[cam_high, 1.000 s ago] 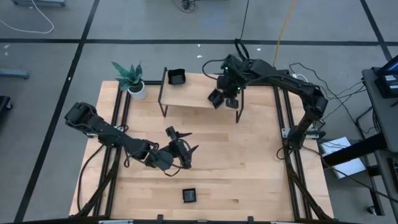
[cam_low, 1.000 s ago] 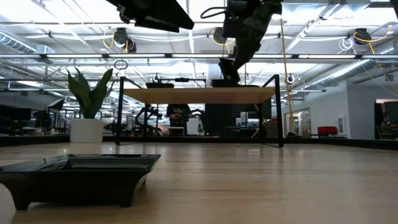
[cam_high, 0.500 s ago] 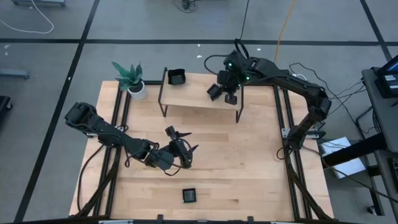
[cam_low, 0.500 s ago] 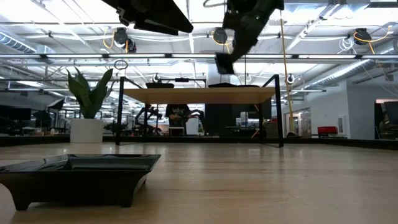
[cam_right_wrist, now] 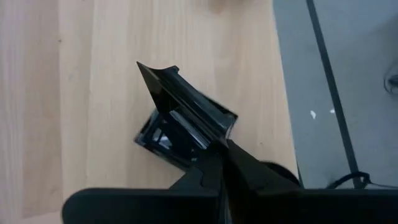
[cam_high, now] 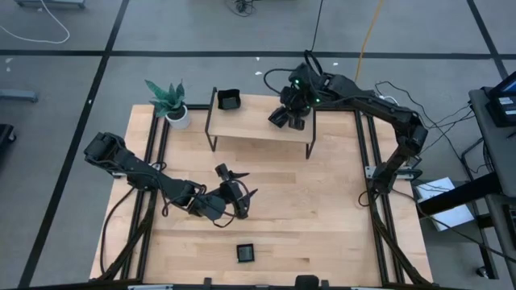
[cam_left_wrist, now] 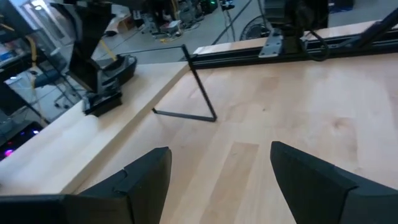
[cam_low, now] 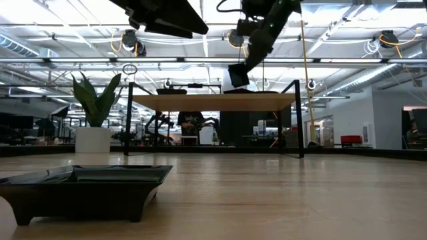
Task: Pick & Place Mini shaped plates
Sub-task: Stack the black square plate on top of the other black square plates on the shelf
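Observation:
My right gripper (cam_high: 289, 113) hangs over the right part of the raised wooden shelf (cam_high: 246, 125), shut on a small black glossy plate (cam_right_wrist: 186, 124). In the low view that plate (cam_low: 238, 73) floats a little above the shelf top (cam_low: 213, 101). A second black plate (cam_high: 229, 100) sits on the shelf's left end. A third, square plate (cam_high: 245, 253) rests flat on the table near its near edge and fills the low view's foreground (cam_low: 83, 187). My left gripper (cam_high: 235, 193) waits open above mid-table, its fingers spread wide (cam_left_wrist: 217, 186). My right gripper pinches the black plate between its two fingers (cam_right_wrist: 239, 168) by its rim at one side (cam_right_wrist: 219, 142). The fingers come from above, slanting down. The plate is lifted clear of the shelf and hangs tilted below them, one corner (cam_right_wrist: 142, 67) pointing away.
A potted green plant (cam_high: 169, 101) stands at the table's far left corner. The shelf stands on thin black legs (cam_left_wrist: 200, 87) across the far half of the table. Bare wood lies between the left gripper and the near plate. Black rails (cam_high: 367, 161) run along both table sides.
My right gripper, carrying the plate, has risen from shelf height and moved slightly toward the table's far edge, over the shelf top. The plate has tipped from about level to tilted. The left arm has kept still.

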